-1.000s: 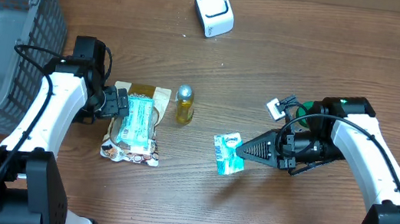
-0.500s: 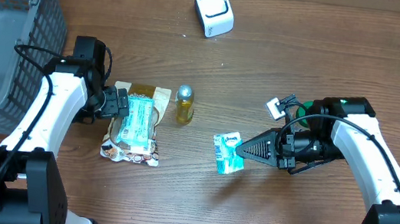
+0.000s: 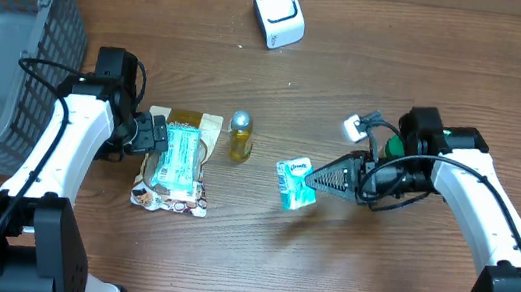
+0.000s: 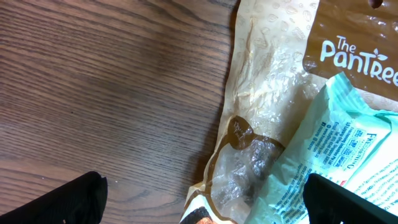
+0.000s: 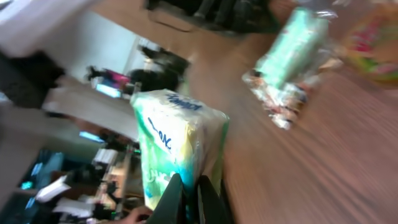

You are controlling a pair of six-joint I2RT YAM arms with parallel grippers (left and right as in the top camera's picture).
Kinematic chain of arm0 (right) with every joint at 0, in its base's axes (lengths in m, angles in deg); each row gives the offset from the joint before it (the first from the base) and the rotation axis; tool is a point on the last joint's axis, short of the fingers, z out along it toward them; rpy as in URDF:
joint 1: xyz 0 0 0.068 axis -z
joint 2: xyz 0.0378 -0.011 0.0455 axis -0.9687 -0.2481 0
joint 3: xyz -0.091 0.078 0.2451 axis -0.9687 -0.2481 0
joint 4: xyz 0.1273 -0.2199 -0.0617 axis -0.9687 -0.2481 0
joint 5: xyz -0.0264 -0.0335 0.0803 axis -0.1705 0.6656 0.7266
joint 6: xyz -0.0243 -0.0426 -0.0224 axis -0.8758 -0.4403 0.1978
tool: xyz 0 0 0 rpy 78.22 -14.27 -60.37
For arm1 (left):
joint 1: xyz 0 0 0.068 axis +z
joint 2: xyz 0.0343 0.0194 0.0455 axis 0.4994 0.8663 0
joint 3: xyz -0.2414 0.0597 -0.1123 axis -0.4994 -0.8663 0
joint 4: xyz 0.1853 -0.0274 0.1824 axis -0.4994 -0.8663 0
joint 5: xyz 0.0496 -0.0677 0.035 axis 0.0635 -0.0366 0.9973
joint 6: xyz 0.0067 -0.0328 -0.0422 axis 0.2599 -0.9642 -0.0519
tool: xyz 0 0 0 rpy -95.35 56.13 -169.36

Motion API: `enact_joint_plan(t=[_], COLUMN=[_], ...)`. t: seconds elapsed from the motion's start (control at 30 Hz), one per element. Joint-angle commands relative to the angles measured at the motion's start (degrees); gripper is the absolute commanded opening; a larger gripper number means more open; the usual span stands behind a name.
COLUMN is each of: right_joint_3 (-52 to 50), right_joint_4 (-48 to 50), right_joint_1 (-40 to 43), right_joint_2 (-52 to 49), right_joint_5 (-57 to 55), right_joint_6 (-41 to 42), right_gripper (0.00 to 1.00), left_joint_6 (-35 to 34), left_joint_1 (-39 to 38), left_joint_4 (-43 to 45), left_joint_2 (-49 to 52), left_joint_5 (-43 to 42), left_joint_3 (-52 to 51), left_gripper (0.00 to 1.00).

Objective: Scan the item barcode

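Right of centre, the tissue packet (image 3: 296, 184) ran lengthwise near-to-far, slightly skewed; the right arm (image 3: 480, 200) reached leftward, right gripper (image 3: 314, 178) clamped on its edge, left gripper (image 3: 154, 138) spread wide.

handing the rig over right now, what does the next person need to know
Left gripper: open, holding nothing, at the edge of the brown snack bag, which has a mint packet lying on it.
Right gripper: fingers shut on the green tissue pack, mid-table.
White scanner: at the far edge, well apart from the pack.
Small yellow bottle: beside the bag.
Basket: far left.
Done: pack gripped.
Left: lower it to the table and let it go. Which face carries the barcode cannot be told from these views.
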Motion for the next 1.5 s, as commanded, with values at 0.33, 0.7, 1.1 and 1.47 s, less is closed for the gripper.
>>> enact_joint_plan(t=[0.33, 0.7, 1.1, 1.47], right_joint_3=[-0.2, -0.2, -0.3, -0.3], right_joint_4=[15.8, 18.6, 25.9, 28.5], right_joint_1=[-0.3, -9.0, -19.4, -19.9], right_joint_2=[1.0, 1.0, 1.0, 0.8], right_joint_5=[-39.0, -58.1, -64.2, -66.6], right_joint_6=[41.2, 51.6, 58.5, 60.6], right_gripper=[0.04, 0.04, 0.04, 0.04], left_joint_6=[0.7, 0.7, 0.7, 0.7], left_joint_1=[-0.2, -0.2, -0.2, -0.2], left_joint_4=[-0.1, -0.1, -0.1, -0.1], left_joint_2=[0.2, 0.2, 0.2, 0.2], left_joint_5=[-0.5, -0.5, -0.5, -0.5], left_joint_3=[0.9, 0.9, 0.9, 0.9], left_gripper=[1.0, 1.0, 0.99, 0.99])
